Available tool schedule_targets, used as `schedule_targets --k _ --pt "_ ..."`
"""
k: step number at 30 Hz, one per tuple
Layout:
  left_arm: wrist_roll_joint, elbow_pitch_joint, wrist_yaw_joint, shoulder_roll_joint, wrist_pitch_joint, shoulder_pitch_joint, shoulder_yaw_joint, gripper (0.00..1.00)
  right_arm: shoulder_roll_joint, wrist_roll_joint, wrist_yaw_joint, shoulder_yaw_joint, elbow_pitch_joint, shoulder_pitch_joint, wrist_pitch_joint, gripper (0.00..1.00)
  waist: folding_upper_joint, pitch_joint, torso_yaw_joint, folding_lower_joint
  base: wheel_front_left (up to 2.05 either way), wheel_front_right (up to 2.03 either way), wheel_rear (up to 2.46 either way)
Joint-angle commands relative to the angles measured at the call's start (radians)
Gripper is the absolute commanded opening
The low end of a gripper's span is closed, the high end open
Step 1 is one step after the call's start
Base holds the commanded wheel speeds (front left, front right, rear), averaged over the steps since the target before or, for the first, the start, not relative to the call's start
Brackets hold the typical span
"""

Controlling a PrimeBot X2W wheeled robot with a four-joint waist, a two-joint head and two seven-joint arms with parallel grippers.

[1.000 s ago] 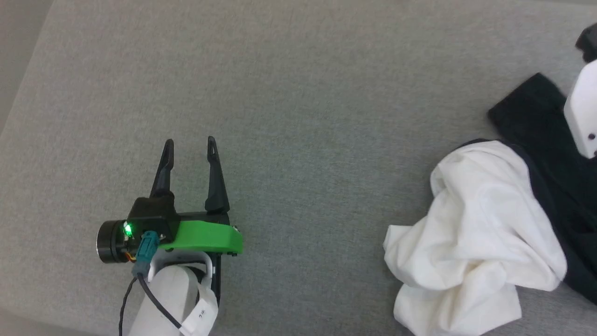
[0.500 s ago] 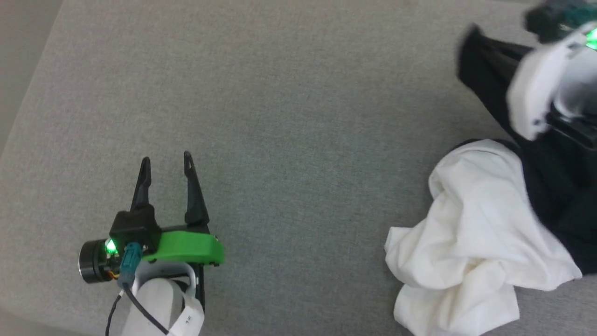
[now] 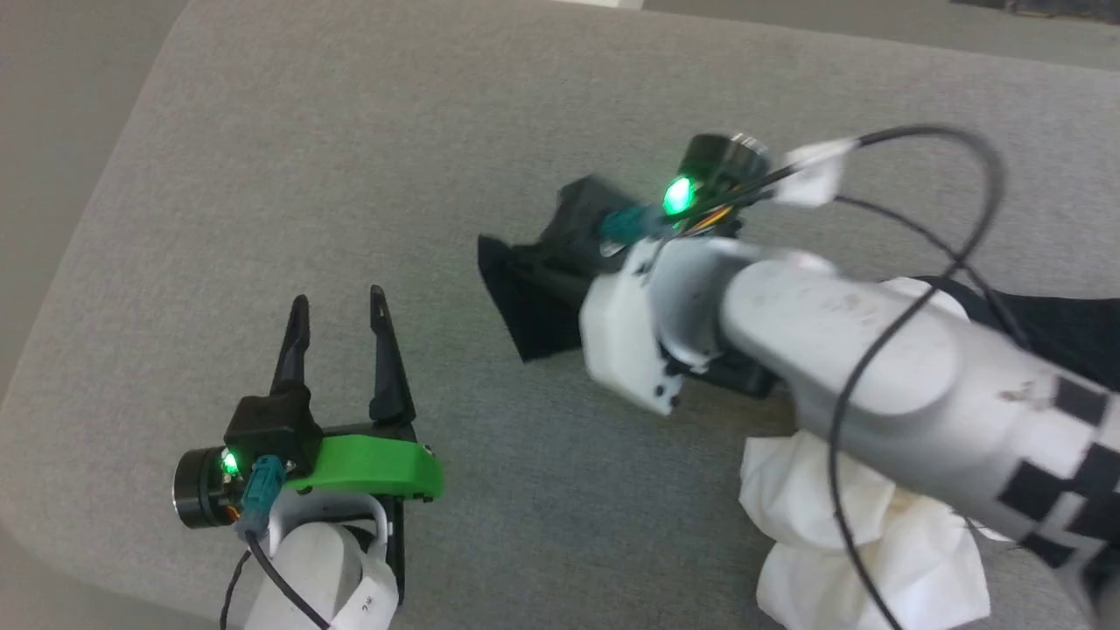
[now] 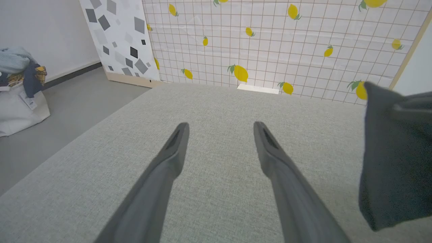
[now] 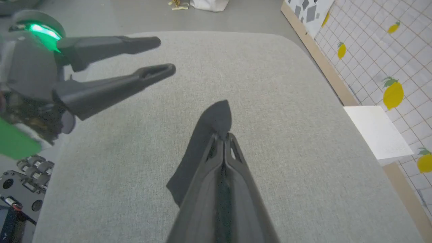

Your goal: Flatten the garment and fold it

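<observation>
Bench [image 3: 350, 157]: grey, fabric-covered, with a rounded corner at 8 o'clock in the head view.
Garment [image 3: 840, 525]: white body bunched on the bench at 4 o'clock; black sleeve [image 3: 525, 297] stretched toward the centre.
Right arm [image 3: 875, 367]: pale, reaching in from 4 o'clock above the white heap.
Right fingers [image 5: 236, 168]: pressed together, pinching the black sleeve's end.
Left fingers [image 3: 385, 350]: spread apart, holding nothing, at 8 o'clock, tips toward 12.

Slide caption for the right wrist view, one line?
Right gripper pinches the garment by a black sleeve over the grey pad; left gripper open alongside.
</observation>
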Motion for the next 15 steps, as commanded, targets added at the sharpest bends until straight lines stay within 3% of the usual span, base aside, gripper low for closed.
schedule_targets --k 1,6,12,13,14,15 --pt "-0.016 -0.001 0.008 -0.002 -0.004 -0.01 -0.005 1.0 0.023 -0.018 -0.002 0.015 0.046 -0.015 0.005 0.0 0.0 0.038 0.046 0.0 0.0 0.0 0.0" --pt "-0.038 0.002 0.02 -0.002 -0.004 -0.027 -0.026 1.0 0.142 -0.017 -0.002 0.033 0.203 0.077 0.163 0.0 0.0 0.069 0.091 0.0 0.0 0.0 0.0" --pt "-0.043 0.003 0.034 -0.002 -0.004 -0.028 -0.024 1.0 0.15 -0.061 -0.002 0.034 0.292 0.168 0.287 0.0 0.0 0.078 0.094 0.0 0.0 0.0 0.0" --pt "-0.041 0.005 0.035 -0.002 -0.004 -0.025 -0.019 1.0 0.147 -0.074 -0.002 0.034 0.295 0.173 0.284 0.21 0.0 0.073 0.088 0.0 0.0 0.0 0.0" --pt "-0.031 0.01 0.034 -0.002 -0.004 -0.018 -0.004 1.0 0.143 -0.073 -0.002 0.034 0.29 0.166 0.237 0.66 0.0 0.057 0.067 0.0 0.0 0.0 0.0" --pt "-0.025 0.013 0.032 -0.002 -0.004 -0.015 0.004 1.0 0.141 -0.068 -0.002 0.034 0.285 0.157 0.207 1.0 0.0 0.046 0.057 0.0 0.0 0.0 0.0"
